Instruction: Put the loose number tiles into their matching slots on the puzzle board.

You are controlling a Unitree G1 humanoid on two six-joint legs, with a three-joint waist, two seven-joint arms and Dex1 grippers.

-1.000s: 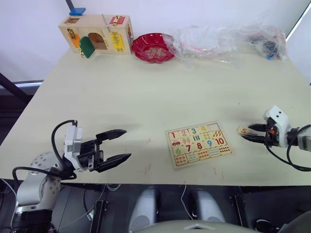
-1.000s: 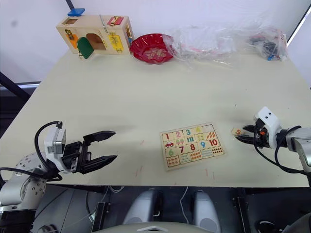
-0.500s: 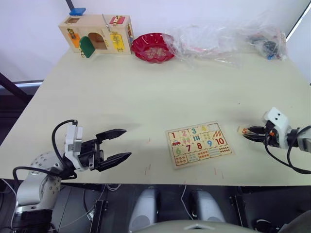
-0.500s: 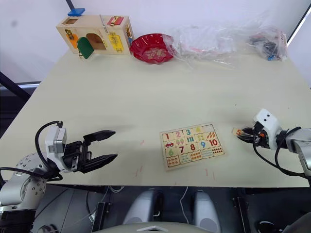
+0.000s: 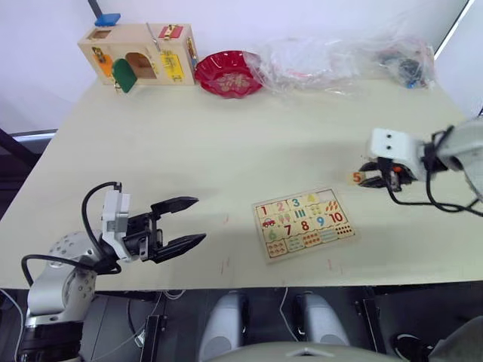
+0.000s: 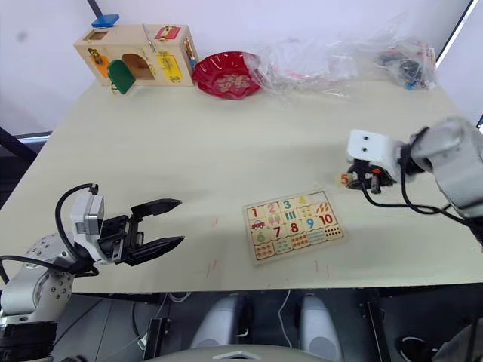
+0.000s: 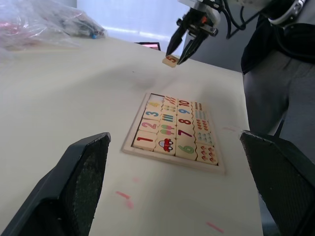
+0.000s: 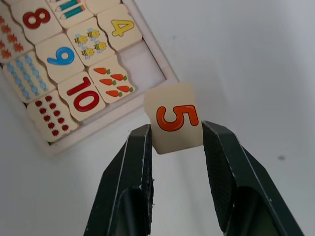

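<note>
Between the right gripper's (image 8: pixel 173 147) fingers, closed on its two side edges, the 5 tile (image 8: pixel 174 117) has been lifted off the tabletop (image 5: pixel 226 151) and now hangs beside the puzzle board (image 5: pixel 304 222), just short of the empty slot (image 8: pixel 142 66) next to 4. Placement of this tile is judged the remaining step; the left gripper's (image 5: pixel 185 222) fingers are spread wide and hold nothing.

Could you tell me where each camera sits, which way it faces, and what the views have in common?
Left and right eye views: head-mounted, looking down over the table; both arms show, left gripper and right gripper.
Left wrist view: along the tabletop toward the puzzle board; own black fingers frame it.
Right wrist view: straight down on the 5 tile, held between its own fingers.
All share the board and tile.
</note>
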